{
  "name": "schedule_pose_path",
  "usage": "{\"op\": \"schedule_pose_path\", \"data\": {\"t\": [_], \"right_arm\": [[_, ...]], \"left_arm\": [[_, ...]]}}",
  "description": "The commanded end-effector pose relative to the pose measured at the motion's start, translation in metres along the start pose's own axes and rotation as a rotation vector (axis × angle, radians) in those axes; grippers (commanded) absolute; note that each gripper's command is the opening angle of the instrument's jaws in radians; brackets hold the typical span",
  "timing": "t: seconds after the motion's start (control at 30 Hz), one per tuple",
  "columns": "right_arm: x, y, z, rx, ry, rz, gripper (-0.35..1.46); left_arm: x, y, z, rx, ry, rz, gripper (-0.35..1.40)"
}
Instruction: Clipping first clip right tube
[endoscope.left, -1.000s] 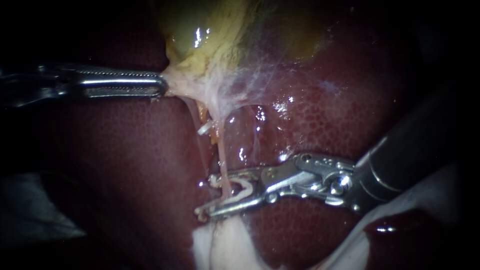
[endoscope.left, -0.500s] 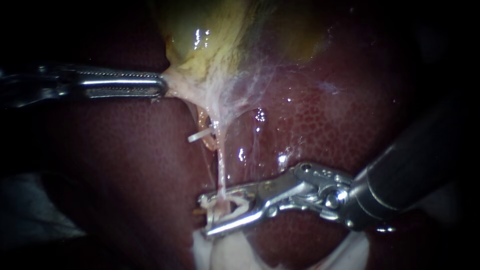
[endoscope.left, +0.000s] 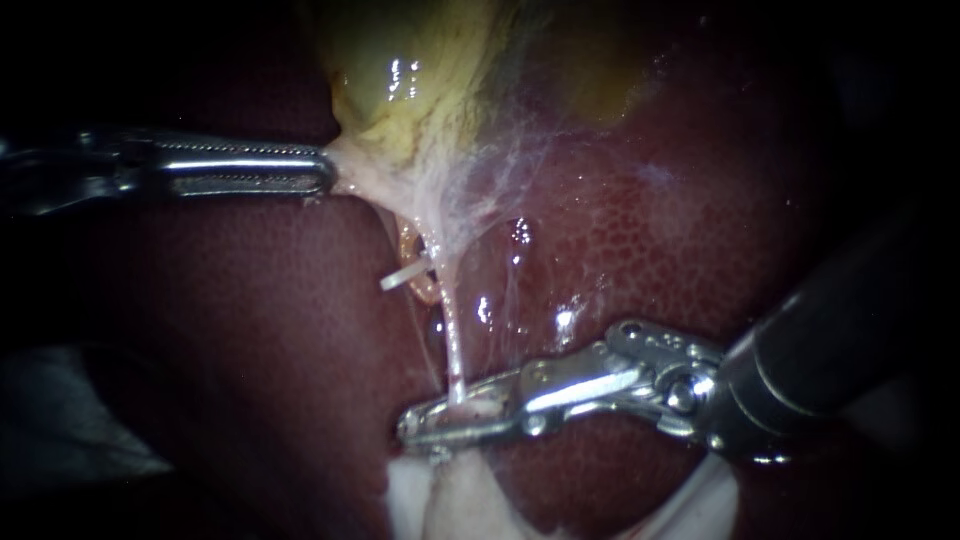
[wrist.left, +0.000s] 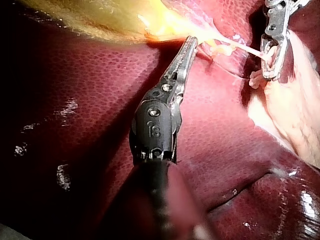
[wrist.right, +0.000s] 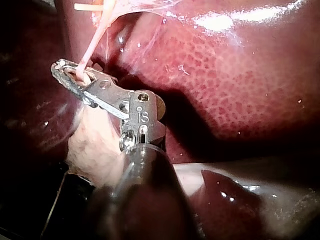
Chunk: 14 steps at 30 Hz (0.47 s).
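- The right tube (endoscope.left: 452, 335) is a thin pale strand. It runs down from the web under the gallbladder (endoscope.left: 420, 70) and ends between the jaws of my right instrument (endoscope.left: 420, 425).
- The long axis of the tube is nearly upright in the endoscope view. My jaws lie almost level across it, so they cross it at about a right angle.
- The end effector of my right instrument is clamped on the right tube. Both jaws press on it from two sides, with almost no gap between them. The right wrist view (wrist.right: 60, 67) shows the same: the tube (wrist.right: 95, 45) goes in just behind the jaw tips.
- My left instrument (endoscope.left: 325, 170) is clamped on the tissue at the narrow end of the gallbladder. It is well apart from the crossing point, so the right instrument is the nearer one.
- I judge that the next move depends on this square crossing and on a taut tube.
- I cannot see a clip inside the closed jaws.
- A small white piece (endoscope.left: 402, 277) sits on the left tube (endoscope.left: 412, 255), perhaps a clip.
- Pale tissue (endoscope.left: 450, 500) hides the tube below the jaws, and the liver (endoscope.left: 680, 230) at the edges is dark.
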Motion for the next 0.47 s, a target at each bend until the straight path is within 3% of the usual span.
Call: {"op": "schedule_pose_path", "data": {"t": [0.03, 0.47], "right_arm": [[-0.0002, 0.0000, -0.0002, 0.003, 0.001, 0.003, -0.35], [-0.0005, 0.0001, -0.0002, -0.001, -0.005, 0.002, -0.35]], "left_arm": [[0.0000, 0.0000, 0.0000, 0.000, 0.000, 0.000, -0.35], [0.0000, -0.0002, 0.0001, -0.001, 0.000, 0.000, -0.35]]}}
